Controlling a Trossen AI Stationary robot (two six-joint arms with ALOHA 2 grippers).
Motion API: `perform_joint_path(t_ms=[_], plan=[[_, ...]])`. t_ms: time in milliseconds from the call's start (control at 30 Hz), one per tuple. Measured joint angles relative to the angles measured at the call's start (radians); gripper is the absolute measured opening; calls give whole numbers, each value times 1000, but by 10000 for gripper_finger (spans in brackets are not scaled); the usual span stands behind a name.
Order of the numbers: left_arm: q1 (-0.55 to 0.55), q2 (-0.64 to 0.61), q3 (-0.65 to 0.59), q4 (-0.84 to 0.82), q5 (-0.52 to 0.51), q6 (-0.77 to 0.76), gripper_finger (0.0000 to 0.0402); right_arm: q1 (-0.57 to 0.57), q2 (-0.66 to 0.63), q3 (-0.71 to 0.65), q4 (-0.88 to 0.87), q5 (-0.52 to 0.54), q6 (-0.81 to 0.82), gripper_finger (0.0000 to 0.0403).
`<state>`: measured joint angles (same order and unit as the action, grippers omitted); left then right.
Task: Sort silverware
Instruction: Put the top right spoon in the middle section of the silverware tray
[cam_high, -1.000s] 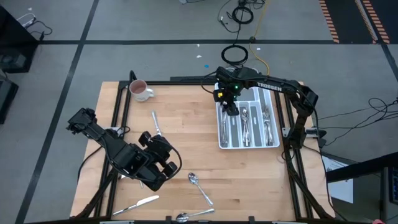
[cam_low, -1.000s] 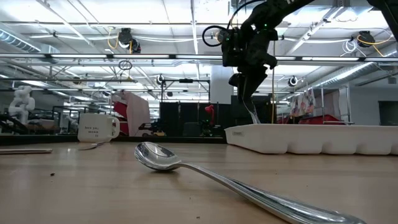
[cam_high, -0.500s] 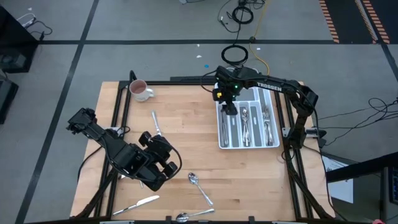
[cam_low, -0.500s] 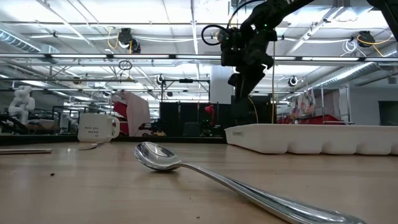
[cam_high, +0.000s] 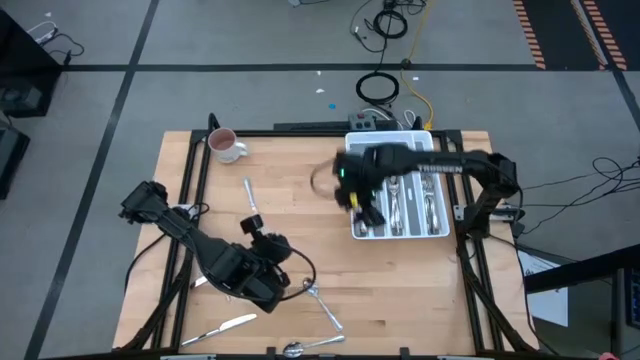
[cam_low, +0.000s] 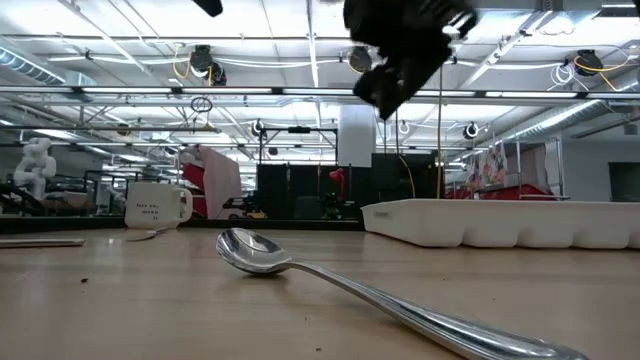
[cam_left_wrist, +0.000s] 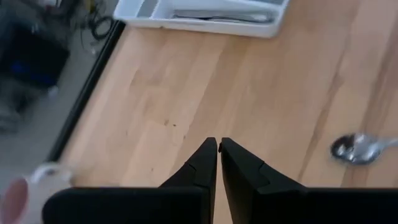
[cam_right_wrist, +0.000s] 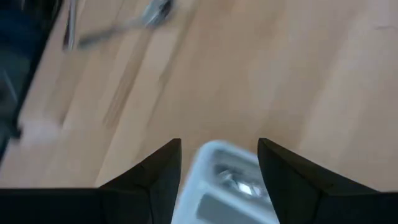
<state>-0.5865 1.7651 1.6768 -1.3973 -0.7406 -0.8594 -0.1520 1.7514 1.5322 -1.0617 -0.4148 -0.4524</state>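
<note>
The right gripper (cam_high: 368, 212) has swung off the white plastic tray (cam_high: 436, 228), dark fingers apart. The left gripper (cam_left_wrist: 218, 149), fingers together, hovers near a shiny spoon (cam_high: 322, 303) on wood.

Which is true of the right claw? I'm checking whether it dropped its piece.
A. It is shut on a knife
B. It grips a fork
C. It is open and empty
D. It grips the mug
C: the right claw shows its fingers spread with nothing between them, above the tray edge.
</note>
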Motion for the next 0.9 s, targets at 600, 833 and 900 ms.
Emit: perform_joint_path(t_ms=[600,833,900], plan=[[160,28,0,603,496,769,31,605,-39,-1,-403,124,503,201],[188,103,0,561,664,899,31,842,-44,-1,-360,165,816,201],[191,116,0,559,699,864,31,900,-44,-1,-312,220,880,201]])
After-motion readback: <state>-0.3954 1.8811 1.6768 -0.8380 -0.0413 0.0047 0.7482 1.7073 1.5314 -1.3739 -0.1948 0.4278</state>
